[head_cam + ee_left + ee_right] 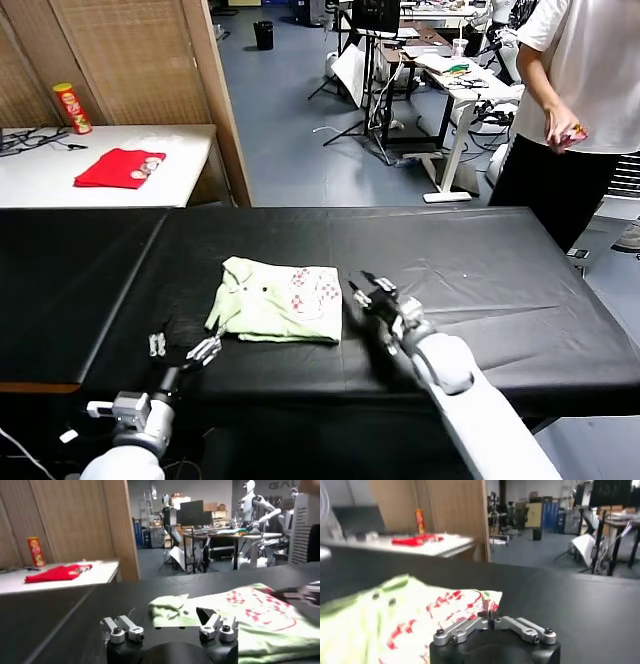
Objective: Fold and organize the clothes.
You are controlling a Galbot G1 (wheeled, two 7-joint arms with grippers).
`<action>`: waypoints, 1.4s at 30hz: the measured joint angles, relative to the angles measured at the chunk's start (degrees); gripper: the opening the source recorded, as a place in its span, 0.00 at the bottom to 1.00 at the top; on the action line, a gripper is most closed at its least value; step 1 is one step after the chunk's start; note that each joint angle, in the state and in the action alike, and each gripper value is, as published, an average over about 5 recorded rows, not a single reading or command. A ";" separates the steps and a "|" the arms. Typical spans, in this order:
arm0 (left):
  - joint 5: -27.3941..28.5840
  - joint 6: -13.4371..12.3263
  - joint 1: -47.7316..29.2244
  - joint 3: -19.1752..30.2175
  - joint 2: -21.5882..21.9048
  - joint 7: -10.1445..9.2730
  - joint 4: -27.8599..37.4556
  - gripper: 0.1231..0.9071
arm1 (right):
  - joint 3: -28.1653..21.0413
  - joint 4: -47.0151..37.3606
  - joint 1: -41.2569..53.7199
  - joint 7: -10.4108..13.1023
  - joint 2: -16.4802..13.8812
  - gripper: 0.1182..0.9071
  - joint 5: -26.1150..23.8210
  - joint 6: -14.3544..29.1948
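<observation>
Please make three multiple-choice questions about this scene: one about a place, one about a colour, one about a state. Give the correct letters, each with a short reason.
1. Where does the right gripper stand?
A. at the right edge of the green shirt
B. over the white side table
C. at the far rim of the black table

2. What colour is the printed patch on the green shirt?
A. blue
B. red-pink
C. black

3. How is the left gripper?
A. shut on a sleeve
B. open and holding nothing
C. shut on the red garment

Answers:
1 A: in the head view its fingers sit right beside the shirt's right edge on the black table.
2 B: the patch shows red-pink on pale green cloth.
3 B: the left wrist view shows its fingers wide apart, near the shirt's front left corner, with nothing between them; the red garment lies away on the white side table.
</observation>
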 joint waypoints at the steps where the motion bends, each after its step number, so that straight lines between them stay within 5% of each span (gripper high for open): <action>1: -0.20 -0.11 0.19 0.12 0.01 0.16 0.06 0.86 | 0.53 1.42 -1.47 0.59 -0.76 0.53 -1.13 0.84; 5: 0.12 -0.18 1.30 0.91 0.30 -0.47 -0.46 0.86 | 3.18 8.10 -9.02 3.76 -1.99 0.78 -3.41 4.04; 8: 0.86 -0.57 2.93 1.03 0.92 -1.03 -1.29 0.86 | 5.76 13.47 -16.24 6.24 -1.61 0.85 -3.72 6.95; 23: 0.23 -4.07 17.21 -1.78 2.99 -2.28 -5.42 0.86 | 18.87 27.64 -52.76 17.29 3.30 0.86 -4.80 21.90; 35: -5.04 0.21 28.46 -6.69 3.31 -4.02 -11.86 0.86 | 18.70 35.35 -66.34 23.41 2.53 0.86 -0.68 14.77; 42: -5.72 1.47 29.83 -7.29 3.23 -3.97 -13.19 0.86 | 18.60 37.17 -68.01 23.93 2.22 0.86 0.05 13.51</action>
